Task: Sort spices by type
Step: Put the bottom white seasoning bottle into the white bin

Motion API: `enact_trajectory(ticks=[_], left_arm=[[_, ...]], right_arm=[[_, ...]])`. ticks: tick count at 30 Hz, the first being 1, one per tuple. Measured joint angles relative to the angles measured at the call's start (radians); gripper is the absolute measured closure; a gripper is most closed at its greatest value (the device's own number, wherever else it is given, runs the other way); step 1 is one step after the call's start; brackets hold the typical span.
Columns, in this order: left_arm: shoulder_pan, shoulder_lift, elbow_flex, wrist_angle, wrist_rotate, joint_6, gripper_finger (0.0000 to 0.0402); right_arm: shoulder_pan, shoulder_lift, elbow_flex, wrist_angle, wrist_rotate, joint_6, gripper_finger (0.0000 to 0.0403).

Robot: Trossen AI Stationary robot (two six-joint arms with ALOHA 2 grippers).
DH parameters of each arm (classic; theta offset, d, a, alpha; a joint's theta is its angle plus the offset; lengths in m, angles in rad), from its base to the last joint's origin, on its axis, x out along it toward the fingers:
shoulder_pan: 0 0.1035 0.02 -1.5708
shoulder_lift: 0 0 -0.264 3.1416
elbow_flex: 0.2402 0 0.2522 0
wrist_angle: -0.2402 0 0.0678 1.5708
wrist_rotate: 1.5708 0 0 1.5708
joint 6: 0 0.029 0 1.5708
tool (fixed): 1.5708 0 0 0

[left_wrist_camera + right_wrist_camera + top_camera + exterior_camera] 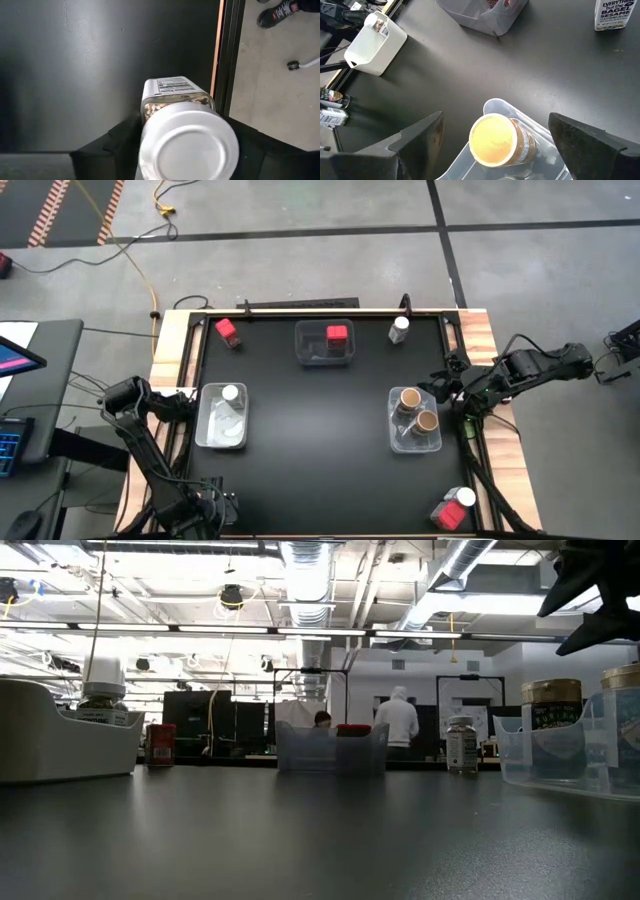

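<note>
The left gripper [182, 132] is closing snugly on the white-capped jar [187, 145] at the table edge, lower left in the high view. The jar is looking light, stiff and smooth (probably slippery), so gripping the body under the cap seems best. The right gripper [495, 119] is waiting wide open.

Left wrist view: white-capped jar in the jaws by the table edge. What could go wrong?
1. White-capped jar sits right by the table edge; a slip from the left gripper could drop it to the floor.
2. Setting it in the left bin may knock over the binned jar already there.
</note>
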Motion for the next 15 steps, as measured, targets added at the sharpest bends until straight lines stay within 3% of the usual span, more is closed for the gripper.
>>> enact_trajectory(ticks=[5, 15], left_arm=[[0.019, 0.000, 0.019, 0.000, 0.022, 0.000, 0.0207], [0.130, -0.090, 0.056, -0.039, 0.021, 0.091, 0.0200]], right_arm=[[0.000, 0.000, 0.000, 0.000, 0.000, 0.000, 0.0019], [0.000, 0.000, 0.000, 0.000, 0.000, -0.008, 0.0019]])
